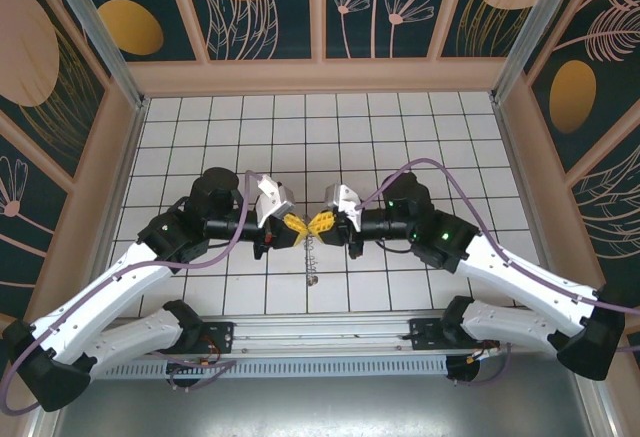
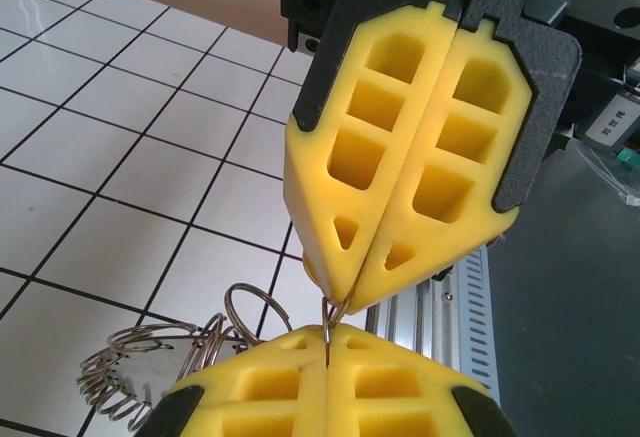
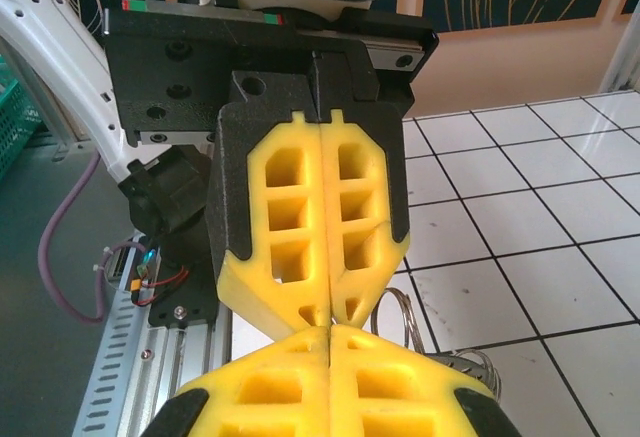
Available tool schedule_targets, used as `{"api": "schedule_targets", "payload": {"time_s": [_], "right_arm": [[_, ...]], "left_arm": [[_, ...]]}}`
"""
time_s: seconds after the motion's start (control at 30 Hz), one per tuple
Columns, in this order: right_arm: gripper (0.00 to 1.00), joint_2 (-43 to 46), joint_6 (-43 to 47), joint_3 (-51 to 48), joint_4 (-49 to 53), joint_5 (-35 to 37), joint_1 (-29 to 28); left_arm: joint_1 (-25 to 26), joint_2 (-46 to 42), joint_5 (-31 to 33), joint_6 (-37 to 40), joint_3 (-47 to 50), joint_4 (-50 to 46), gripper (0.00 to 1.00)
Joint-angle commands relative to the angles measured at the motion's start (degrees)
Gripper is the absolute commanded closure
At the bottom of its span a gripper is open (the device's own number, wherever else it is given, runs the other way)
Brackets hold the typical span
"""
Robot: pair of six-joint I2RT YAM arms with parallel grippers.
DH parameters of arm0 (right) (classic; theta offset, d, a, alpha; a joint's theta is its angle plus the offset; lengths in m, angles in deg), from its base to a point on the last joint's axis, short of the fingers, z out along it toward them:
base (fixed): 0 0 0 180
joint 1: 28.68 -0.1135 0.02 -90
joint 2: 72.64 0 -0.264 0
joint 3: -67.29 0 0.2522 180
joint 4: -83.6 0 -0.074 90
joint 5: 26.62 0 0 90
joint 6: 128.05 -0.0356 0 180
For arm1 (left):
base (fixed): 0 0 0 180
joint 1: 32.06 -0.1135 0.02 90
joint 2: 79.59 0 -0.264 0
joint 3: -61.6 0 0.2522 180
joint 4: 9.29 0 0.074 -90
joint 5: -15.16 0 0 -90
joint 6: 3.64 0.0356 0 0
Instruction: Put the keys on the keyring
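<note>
Now we see the left pincer [image 1: 297, 227] and right pincer [image 1: 320, 223] tip to tip above the table [image 1: 400, 127], both clamped on the keyring [image 2: 212, 339], which trails toward the near edge.

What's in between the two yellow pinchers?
A thin sliver of metal spans the gap between the left gripper and the right gripper, shown in the left wrist view, with wire rings clustered beside it.
</note>
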Motion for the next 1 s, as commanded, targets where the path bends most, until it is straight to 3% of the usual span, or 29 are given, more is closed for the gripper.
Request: {"api": "schedule_targets", "payload": {"time_s": [0.0,0.97], "right_arm": [[1.00,1.3,1.9,1.0,-1.9,-1.6,-2.3],[1.00,8.6,5.0,-4.2,0.2,5.3,-2.5]], "left_arm": [[0.2,0.5,-2.6,-0.7,-2.3,7.4,1.00],[0.2,-0.4,-2.4,-2.1,-2.0,10.7,1.00]]}}
